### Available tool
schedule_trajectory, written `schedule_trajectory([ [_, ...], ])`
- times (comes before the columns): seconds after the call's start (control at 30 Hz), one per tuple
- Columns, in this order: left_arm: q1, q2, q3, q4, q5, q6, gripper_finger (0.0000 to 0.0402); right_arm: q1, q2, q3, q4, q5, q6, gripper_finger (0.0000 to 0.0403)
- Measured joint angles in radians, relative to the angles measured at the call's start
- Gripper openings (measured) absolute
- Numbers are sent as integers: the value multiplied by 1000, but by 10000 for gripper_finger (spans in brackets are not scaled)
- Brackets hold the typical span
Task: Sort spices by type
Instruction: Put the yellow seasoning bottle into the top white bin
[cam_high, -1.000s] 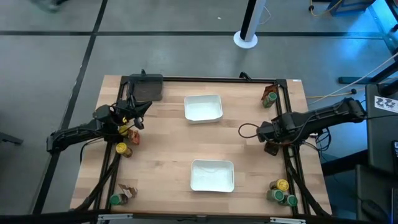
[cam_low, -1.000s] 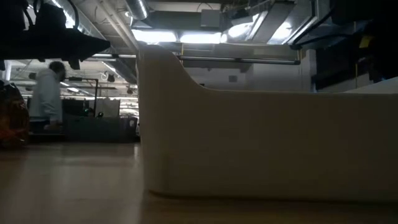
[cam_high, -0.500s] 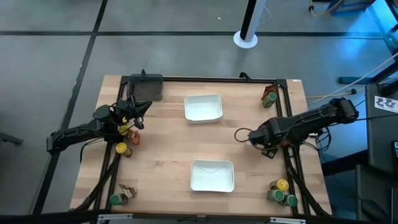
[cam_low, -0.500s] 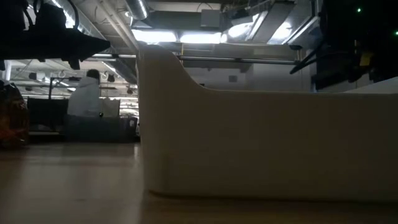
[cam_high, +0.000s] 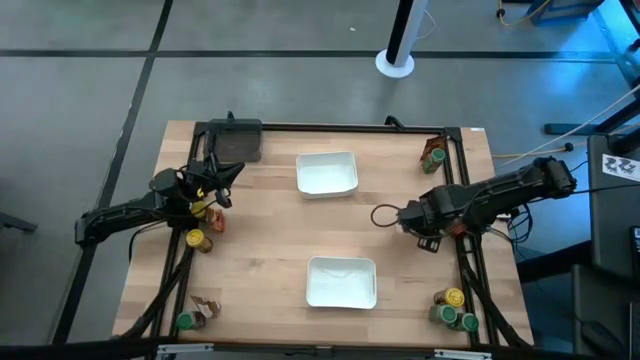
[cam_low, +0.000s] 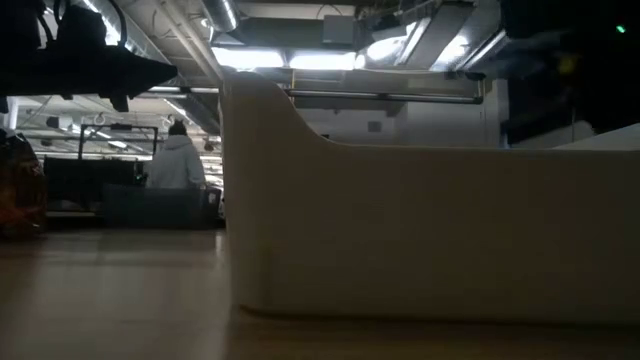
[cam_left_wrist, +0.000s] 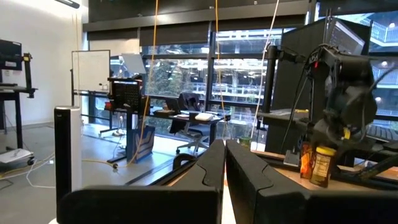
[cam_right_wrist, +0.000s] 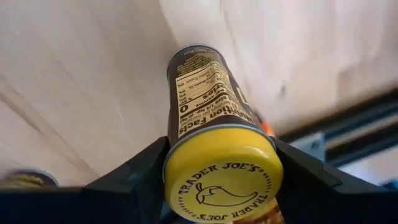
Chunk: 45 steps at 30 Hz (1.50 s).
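Observation:
My right gripper (cam_right_wrist: 217, 186) is shut on a brown jar with a yellow lid (cam_right_wrist: 214, 130) and stands over the table's right side (cam_high: 425, 225), where the arm hides the jar from above. My left gripper (cam_left_wrist: 224, 165) is shut and holds nothing, hovering at the table's left (cam_high: 222, 175). Below it stand a yellow-lidded jar (cam_high: 195, 239) and an orange packet (cam_high: 208, 215). A green-lidded jar (cam_high: 185, 322) and a packet (cam_high: 208, 308) sit at the near left corner. More jars (cam_high: 452, 310) stand at the near right corner and others (cam_high: 433, 155) at the far right. My right gripper pinches the jar at its lid end (cam_right_wrist: 217, 180), with one finger (cam_right_wrist: 134, 180) on each side of the yellow lid. The fingers come from above, slanting down. The jar points base-first toward the wood. I cannot tell whether its base touches the table.
Two white trays lie mid-table, one far (cam_high: 327, 172) and one near (cam_high: 341, 282); the near one fills the low view (cam_low: 430, 230). A dark bin (cam_high: 235, 140) sits at the far left corner. A brown-orange item (cam_high: 431, 243) lies under the right arm. A person (cam_low: 178, 165) walks far behind.
My right gripper has moved toward the table's left, away from the right edge, and has closed on the jar. The left arm has kept still. The person in the room behind has walked to the right.

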Motion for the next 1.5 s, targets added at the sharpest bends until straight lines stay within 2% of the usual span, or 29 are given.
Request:
schedule_trajectory([
  [0.17,0,0,0,-3,0,-3,5,-56,0,113,0,85,-53,238],
  [0.43,0,0,0,-34,0,-7,5,-194,3,271,94,246,-271,236],
  [0.77,0,2,0,-87,0,-38,5,-374,49,365,299,236,-524,237],
  [1.0,0,1,0,-86,0,-38,5,-435,196,479,315,236,-665,239],
  [1.2,0,1,0,-86,0,-52,5,-445,368,653,296,252,-767,239],
  [1.5,0,1,0,-107,0,-53,5,-457,622,964,104,263,-807,239],
])
